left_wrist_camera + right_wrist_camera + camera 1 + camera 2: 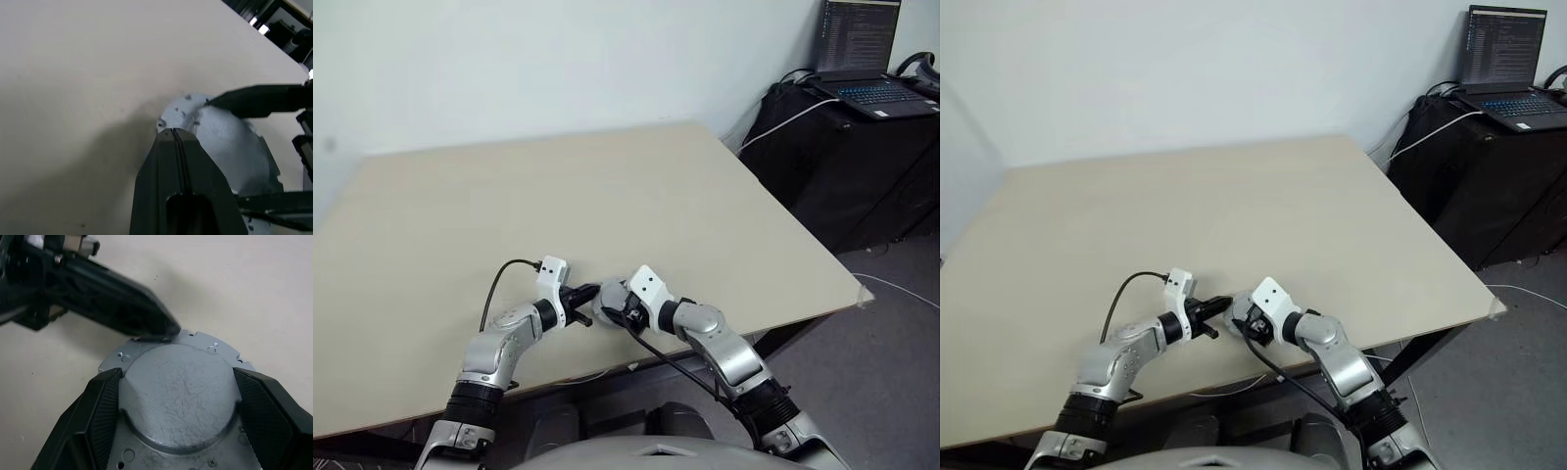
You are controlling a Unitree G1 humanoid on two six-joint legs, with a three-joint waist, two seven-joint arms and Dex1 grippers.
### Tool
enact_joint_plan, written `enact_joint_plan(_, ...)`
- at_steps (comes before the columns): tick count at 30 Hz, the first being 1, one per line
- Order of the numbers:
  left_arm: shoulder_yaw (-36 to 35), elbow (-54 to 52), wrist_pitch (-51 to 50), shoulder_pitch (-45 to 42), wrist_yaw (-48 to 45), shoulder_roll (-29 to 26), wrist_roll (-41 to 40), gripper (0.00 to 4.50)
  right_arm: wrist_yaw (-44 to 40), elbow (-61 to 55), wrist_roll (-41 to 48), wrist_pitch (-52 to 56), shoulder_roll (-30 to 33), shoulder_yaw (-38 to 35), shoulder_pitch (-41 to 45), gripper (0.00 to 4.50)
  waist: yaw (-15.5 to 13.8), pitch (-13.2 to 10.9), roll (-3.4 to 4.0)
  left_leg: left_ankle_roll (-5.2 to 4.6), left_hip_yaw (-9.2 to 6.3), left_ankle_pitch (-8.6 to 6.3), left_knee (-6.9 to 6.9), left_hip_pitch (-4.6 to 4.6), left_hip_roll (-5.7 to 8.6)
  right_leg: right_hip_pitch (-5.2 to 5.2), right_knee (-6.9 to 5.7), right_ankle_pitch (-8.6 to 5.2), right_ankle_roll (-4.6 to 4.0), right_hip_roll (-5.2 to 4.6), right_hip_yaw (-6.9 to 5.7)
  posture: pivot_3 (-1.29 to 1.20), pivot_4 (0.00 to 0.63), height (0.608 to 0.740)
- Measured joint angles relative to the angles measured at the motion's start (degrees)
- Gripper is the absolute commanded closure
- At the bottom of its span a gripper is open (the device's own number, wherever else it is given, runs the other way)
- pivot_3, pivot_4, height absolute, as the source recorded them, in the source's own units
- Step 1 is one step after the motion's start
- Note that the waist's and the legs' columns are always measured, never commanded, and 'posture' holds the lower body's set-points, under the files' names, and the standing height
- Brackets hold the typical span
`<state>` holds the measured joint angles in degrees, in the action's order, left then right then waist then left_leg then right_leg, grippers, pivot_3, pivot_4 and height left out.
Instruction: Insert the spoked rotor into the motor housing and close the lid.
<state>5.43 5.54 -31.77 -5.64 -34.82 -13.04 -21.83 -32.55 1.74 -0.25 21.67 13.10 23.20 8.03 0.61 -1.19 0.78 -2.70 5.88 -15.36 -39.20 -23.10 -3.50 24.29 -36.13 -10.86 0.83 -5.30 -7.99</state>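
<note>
The lid (178, 391), a silver-grey disc with a raised, scratched smooth centre and a holed flange, is held tilted over the table near its front edge. My right gripper (177, 377) is shut on it, one black finger pressed against each side of the raised centre. My left gripper (173, 134) is shut with nothing in it, and its tip rests on the lid's flange rim (188, 105) from the opposite side. In the head views both grippers meet at the lid (610, 299). The spoked rotor and the motor housing are hidden.
The beige table (607, 186) stretches wide and bare beyond the grippers. Its front edge runs just behind my wrists. Off the table's right side stands a black cabinet (862, 166) with an open laptop (867, 59) and cables.
</note>
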Motion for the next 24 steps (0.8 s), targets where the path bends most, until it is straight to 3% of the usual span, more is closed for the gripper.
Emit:
enact_joint_plan(13, 1.4, -1.3, -1.5, 0.5, -0.5, -0.4, 0.5, 4.50, 0.8, -1.4, -0.1, 1.3, 0.0, 0.0, -0.9, 1.27, -0.1, 0.1, -0.01, 0.02, 0.00, -0.02, 0.02, 0.02, 0.02, -0.03, 0.02, -0.01, -0.01, -0.05, 0.01, 0.00, 0.000, 0.740)
enact_joint_plan(17, 1.4, -1.4, -1.4, 0.6, -0.6, -0.3, 0.5, 4.50, 0.4, -2.5, 0.3, 2.2, 0.2, -0.3, -1.5, 0.04, -0.1, 0.1, -0.02, 0.01, 0.00, -0.02, 0.06, 0.02, 0.04, -0.03, 0.07, -0.01, -0.01, -0.06, 0.01, 0.00, 0.000, 0.740)
enact_joint_plan(24, 1.4, -1.4, -1.4, 0.7, -0.6, -0.2, 0.5, 4.50, -1.0, -5.2, 1.1, 4.1, 1.6, -0.3, -2.3, 0.04, -0.2, 0.1, -0.04, 0.02, -0.01, -0.03, 0.06, 0.02, 0.04, -0.03, 0.08, -0.01, -0.01, -0.06, 0.00, 0.00, 0.000, 0.740)
